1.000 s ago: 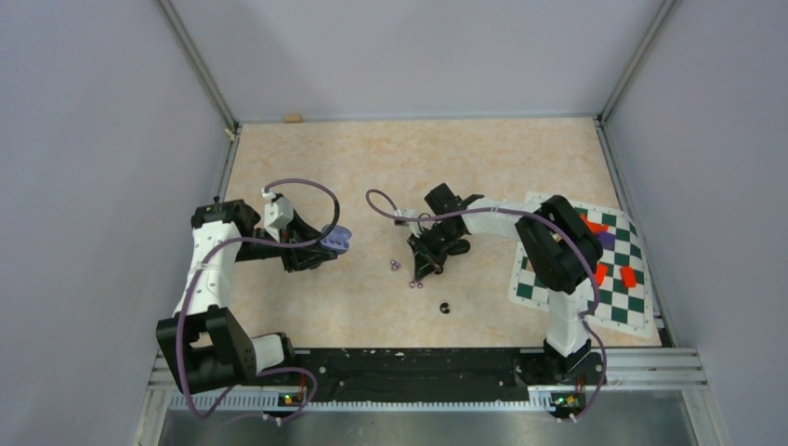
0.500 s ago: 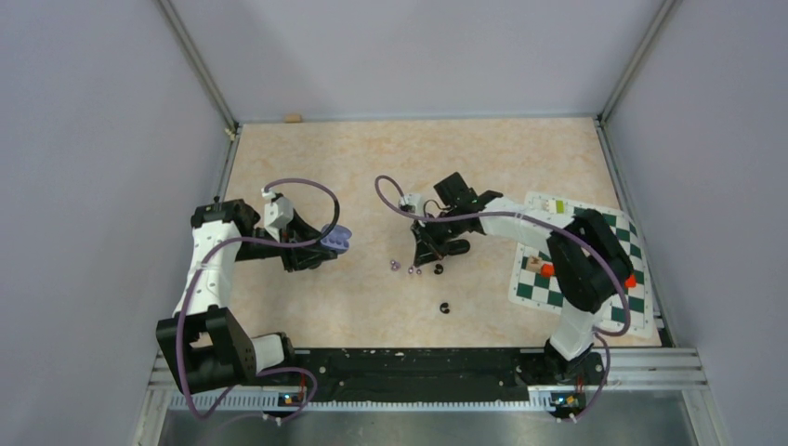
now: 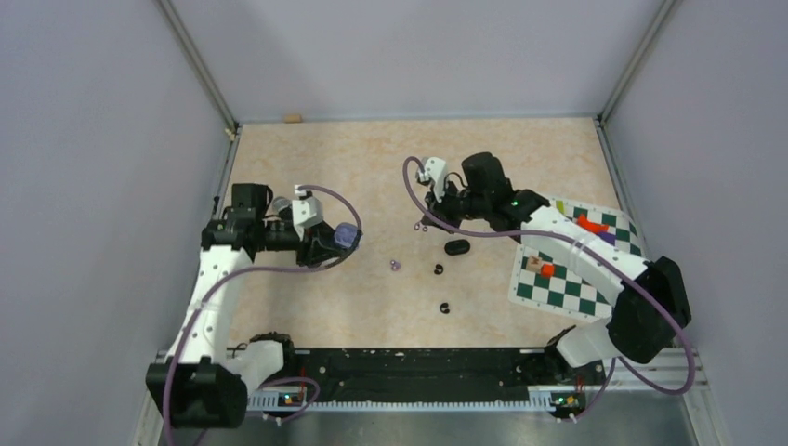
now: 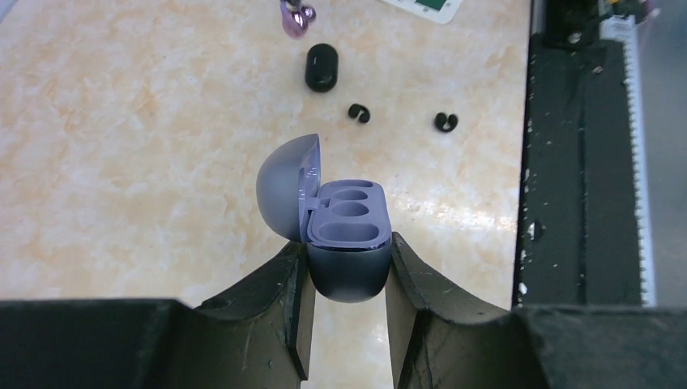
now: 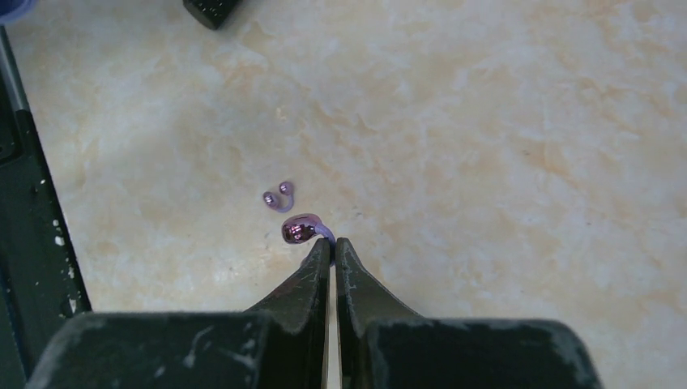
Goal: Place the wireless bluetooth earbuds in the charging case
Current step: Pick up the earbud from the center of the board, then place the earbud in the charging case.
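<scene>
My right gripper (image 5: 332, 247) has its jaws pressed together on a purple earbud (image 5: 301, 230). They pinch its thin pale loop at the very tips, and the glossy bulb sticks out just past them toward the upper left. A second purple earbud (image 5: 278, 195) lies on the table just beyond the first, up and to the left, apart from it.

My left gripper (image 4: 347, 263) is clamped across the lower body of the purple case (image 4: 348, 243), with one finger (image 4: 292, 292) on each flank. The case sits upright between them. Its domed lid is swung open to the left and its three wells face up.

In the left wrist view the black case (image 4: 322, 66) lies closed on the table, above the purple case in the upper middle of the frame. A black earbud (image 4: 359, 113) and another black earbud (image 4: 444, 121) lie between the two cases, toward the right and apart from each other.

From above, the purple case is held left of centre. The pinched earbud hangs right of it, near the middle of the frame and well apart from the case.

The marbled beige table (image 3: 307, 158) carries a green and white chequered mat (image 3: 567, 288) at the right, with a red block (image 3: 590, 224) and an orange block (image 3: 546, 269) on it. A black rail (image 3: 418, 362) runs along the bottom edge. Plain grey walls (image 3: 93, 139) close in the sides and the top.
</scene>
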You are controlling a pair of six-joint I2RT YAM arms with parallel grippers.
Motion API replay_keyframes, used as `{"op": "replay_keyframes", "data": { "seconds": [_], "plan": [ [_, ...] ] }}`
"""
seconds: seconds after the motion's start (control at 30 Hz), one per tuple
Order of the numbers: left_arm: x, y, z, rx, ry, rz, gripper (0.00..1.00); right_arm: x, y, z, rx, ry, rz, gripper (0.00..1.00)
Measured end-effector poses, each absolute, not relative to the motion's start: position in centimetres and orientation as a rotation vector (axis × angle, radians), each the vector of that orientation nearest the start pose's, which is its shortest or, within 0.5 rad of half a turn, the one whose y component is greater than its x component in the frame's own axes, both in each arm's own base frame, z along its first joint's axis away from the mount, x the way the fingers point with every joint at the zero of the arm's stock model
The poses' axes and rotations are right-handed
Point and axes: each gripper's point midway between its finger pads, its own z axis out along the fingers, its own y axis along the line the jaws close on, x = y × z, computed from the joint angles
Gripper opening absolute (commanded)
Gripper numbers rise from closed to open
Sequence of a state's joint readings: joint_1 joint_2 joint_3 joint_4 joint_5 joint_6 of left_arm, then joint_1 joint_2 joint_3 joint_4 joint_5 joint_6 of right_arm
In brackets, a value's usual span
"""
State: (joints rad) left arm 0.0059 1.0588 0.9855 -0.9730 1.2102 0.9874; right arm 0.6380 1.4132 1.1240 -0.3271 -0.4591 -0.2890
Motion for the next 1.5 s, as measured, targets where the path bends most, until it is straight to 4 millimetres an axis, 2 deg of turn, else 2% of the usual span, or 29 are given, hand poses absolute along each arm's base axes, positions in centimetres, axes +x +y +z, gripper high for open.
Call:
{"op": "replay_keyframes", "data": {
  "seconds": [0.1, 0.2, 0.3, 0.43, 0.5, 0.6, 0.7, 0.83, 0.97, 1.1, 1.23, 1.5],
  "plan": [
    [21.3, -15.7, 22.9, 1.214, 1.574, -0.848, 0.0, 28.9, 28.7, 21.3, -1.173, 1.789, 0.634, 0.0],
    [23.9, -16.7, 24.8, 1.135, 1.585, -0.8, 0.0, 29.7, 28.3, 24.1, -1.128, 1.733, 0.582, 0.0],
    [26.9, -18.1, 25.9, 1.071, 1.595, -0.775, 0.0, 30.3, 28.2, 28.1, -1.076, 1.643, 0.549, 0.0],
    [27.5, -20.7, 26.2, 1.076, 1.575, -0.788, 0.0, 30.4, 28.0, 33.8, -1.01, 1.502, 0.531, 0.0],
    [27.4, -21.9, 26.4, 1.079, 1.558, -0.819, 0.0, 30.1, 27.8, 36.0, -0.982, 1.443, 0.534, 0.0],
    [27.8, -23.2, 27.0, 1.05, 1.531, -0.887, 0.0, 29.2, 27.6, 38.4, -0.952, 1.376, 0.547, 0.0],
    [28.1, -24.1, 27.1, 1.0, 1.525, -0.972, 0.0, 28.6, 27.7, 39.8, -0.924, 1.33, 0.566, 0.0],
    [27.4, -24.6, 26.2, 0.961, 1.531, -1.047, 0.0, 28.2, 28.3, 39.0, -0.907, 1.32, 0.596, 0.0],
    [26.4, -24.7, 24.7, 0.947, 1.541, -1.092, 0.0, 27.0, 30.2, 36.3, -0.952, 1.352, 0.644, 0.0],
    [25.2, -24.9, 23.7, 0.979, 1.519, -1.148, 0.0, 26.4, 31.8, 35.1, -0.982, 1.359, 0.67, 0.0],
    [23.7, -25.2, 23.0, 1.032, 1.485, -1.204, 0.0, 26.1, 32.5, 34.1, -0.993, 1.361, 0.669, 0.0],
    [22.6, -25.2, 23.6, 1.084, 1.423, -1.225, 0.0, 25.7, 32.8, 31.6, -1.048, 1.373, 0.648, 0.0]
  ]
}}
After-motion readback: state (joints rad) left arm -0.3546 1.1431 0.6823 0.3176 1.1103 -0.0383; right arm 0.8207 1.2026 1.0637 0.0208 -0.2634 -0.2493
